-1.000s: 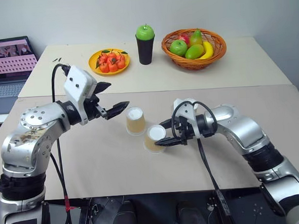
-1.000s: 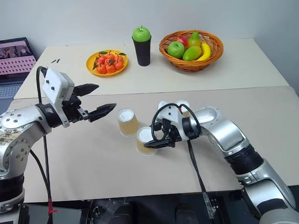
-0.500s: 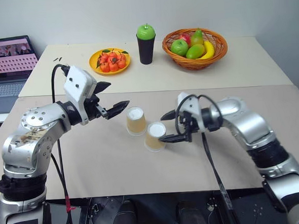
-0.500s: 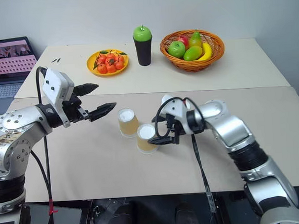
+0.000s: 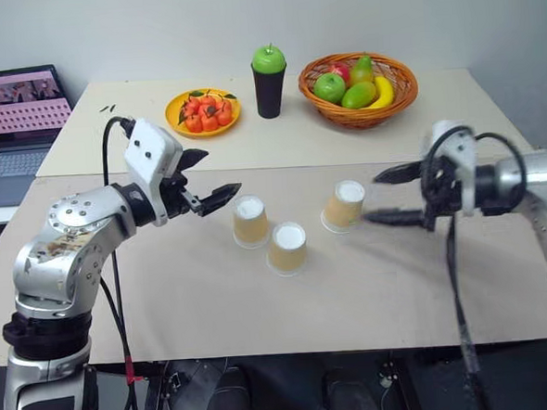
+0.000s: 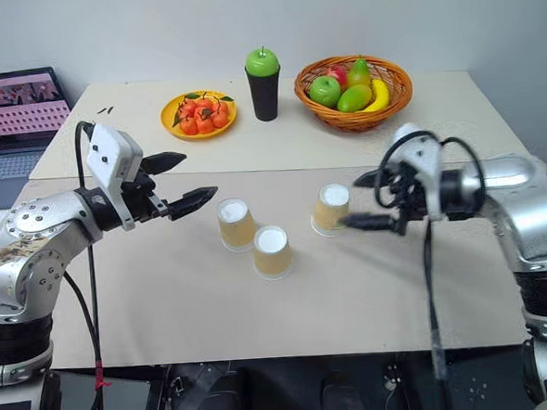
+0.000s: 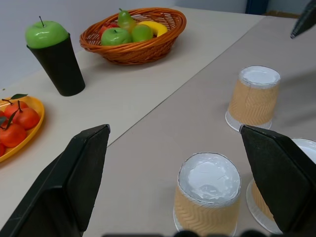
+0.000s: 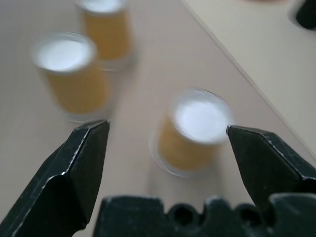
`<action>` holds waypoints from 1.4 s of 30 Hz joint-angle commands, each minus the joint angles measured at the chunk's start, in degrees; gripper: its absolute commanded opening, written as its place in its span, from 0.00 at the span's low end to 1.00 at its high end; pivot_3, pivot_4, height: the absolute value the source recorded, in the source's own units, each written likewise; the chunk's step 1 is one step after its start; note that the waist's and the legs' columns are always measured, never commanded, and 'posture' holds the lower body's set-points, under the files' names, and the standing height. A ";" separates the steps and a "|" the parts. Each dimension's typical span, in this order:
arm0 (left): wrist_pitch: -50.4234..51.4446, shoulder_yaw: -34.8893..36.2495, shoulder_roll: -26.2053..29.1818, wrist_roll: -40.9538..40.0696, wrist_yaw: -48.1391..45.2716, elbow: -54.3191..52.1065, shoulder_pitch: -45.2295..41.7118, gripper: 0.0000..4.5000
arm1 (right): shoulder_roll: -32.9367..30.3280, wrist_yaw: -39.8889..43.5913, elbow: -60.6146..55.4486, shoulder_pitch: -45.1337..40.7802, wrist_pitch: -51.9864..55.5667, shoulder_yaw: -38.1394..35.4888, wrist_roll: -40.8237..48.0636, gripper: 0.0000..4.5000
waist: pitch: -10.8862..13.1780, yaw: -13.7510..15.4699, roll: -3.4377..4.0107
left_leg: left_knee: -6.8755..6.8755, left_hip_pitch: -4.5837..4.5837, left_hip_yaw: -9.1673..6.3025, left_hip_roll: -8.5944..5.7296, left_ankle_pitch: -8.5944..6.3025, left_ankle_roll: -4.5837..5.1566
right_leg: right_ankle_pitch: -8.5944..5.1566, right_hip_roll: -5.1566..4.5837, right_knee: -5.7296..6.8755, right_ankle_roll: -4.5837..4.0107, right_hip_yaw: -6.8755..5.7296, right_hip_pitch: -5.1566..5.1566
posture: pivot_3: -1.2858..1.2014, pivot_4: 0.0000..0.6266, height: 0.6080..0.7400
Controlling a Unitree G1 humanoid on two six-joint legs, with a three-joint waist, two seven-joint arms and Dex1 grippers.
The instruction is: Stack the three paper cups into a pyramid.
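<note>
Three tan paper cups stand upside down on the near table, white bases up, none stacked. One cup (image 5: 250,220) and a second (image 5: 287,248) stand close together in the middle. The third (image 5: 343,205) stands apart to their right. My right gripper (image 5: 371,197) hovers open just right of the third cup, fingers spread and pointing at it without touching; the cup (image 8: 190,131) sits between its fingers in the right wrist view. Up and to the left of the pair, my left gripper (image 5: 221,170) is open and empty, with the nearest cup (image 7: 209,197) ahead of it.
On the far table stand a black cup topped by a green apple (image 5: 267,75), an orange plate of tangerines (image 5: 202,112) and a wicker fruit basket (image 5: 357,88). A laptop (image 5: 17,118) sits at the far left. Bare tabletop lies in front of the cups.
My right gripper opened off the front middle cup and swung right and upward. This uncovered the third cup beside it. The left arm stayed put.
</note>
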 commanded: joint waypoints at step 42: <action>7.70 7.80 13.05 -15.15 -8.99 -7.90 6.50 1.00 | 20.47 1.33 24.27 -14.23 -20.37 7.99 -10.55 0.98 | 0.02 -1.43 0.04 | -0.15 0.01 0.05 0.00 0.00 0.00 | -0.01 0.00 -0.01 0.01 0.12 -0.07 | 0.52 0.24 0.98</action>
